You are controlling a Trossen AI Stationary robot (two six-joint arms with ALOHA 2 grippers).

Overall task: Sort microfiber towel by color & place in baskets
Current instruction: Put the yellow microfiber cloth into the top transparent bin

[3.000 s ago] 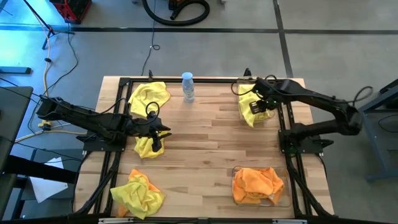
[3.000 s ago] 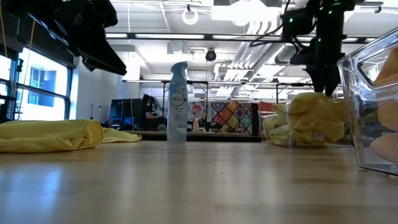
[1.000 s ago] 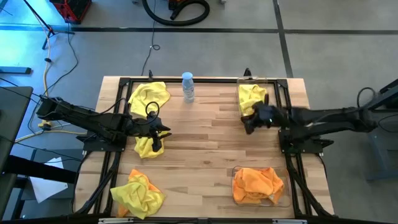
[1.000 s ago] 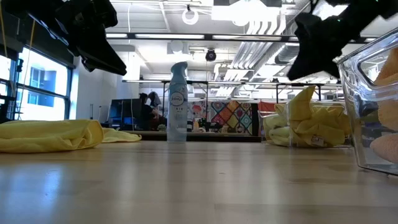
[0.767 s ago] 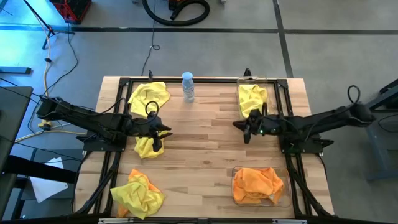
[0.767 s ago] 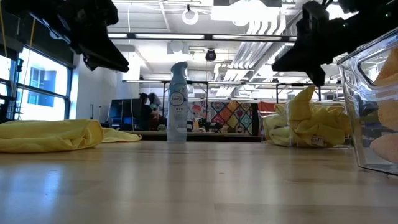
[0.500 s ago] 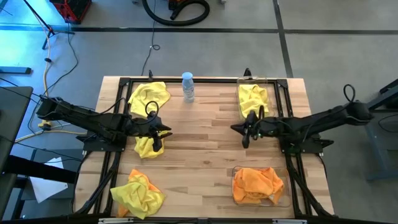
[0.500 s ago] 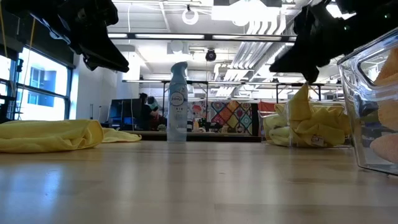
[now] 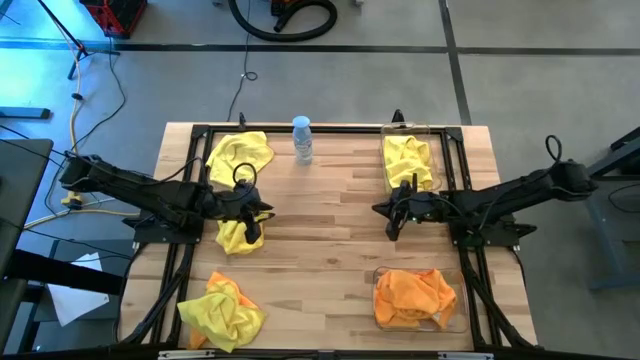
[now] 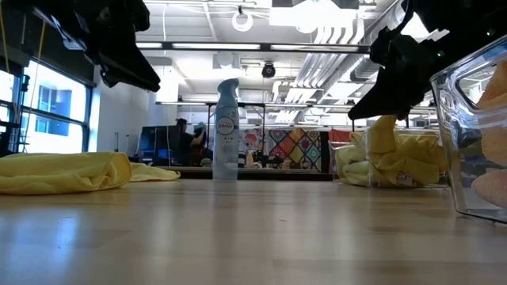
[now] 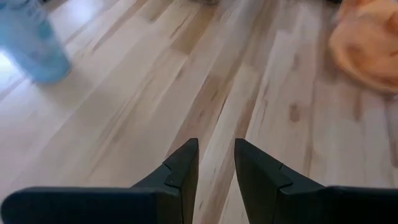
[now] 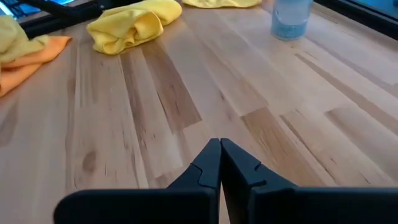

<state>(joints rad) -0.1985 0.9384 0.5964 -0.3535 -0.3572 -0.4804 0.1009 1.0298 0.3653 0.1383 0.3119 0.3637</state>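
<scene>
One yellow towel (image 9: pixel 408 160) lies bunched in the far right clear basket (image 9: pixel 432 130). It also shows in the low view (image 10: pixel 396 162). Orange towels (image 9: pixel 412 295) fill the near right basket (image 9: pixel 465 322). Loose on the table lie a yellow towel (image 9: pixel 240 152) at the far left, a small yellow one (image 9: pixel 236 237) at mid left, and a yellow one on an orange one (image 9: pixel 222 312) at the near left. My left gripper (image 9: pixel 266 211) hovers slightly open just beside the mid-left towel, holding nothing (image 11: pixel 216 160). My right gripper (image 9: pixel 386 211) is shut and empty (image 12: pixel 220 145) above the bare table, nearer than the far right basket.
A light blue air freshener spray bottle (image 9: pixel 302 140) stands at the far middle of the table. A black metal frame (image 9: pixel 455 215) runs along the table's left, right and far sides. Bare wood lies between the two grippers in the table's middle.
My right gripper has gone from over the far right basket toward the table's middle and a little toward the near edge, sinking slightly. It has closed and is empty. The yellow towel stays in that basket.
</scene>
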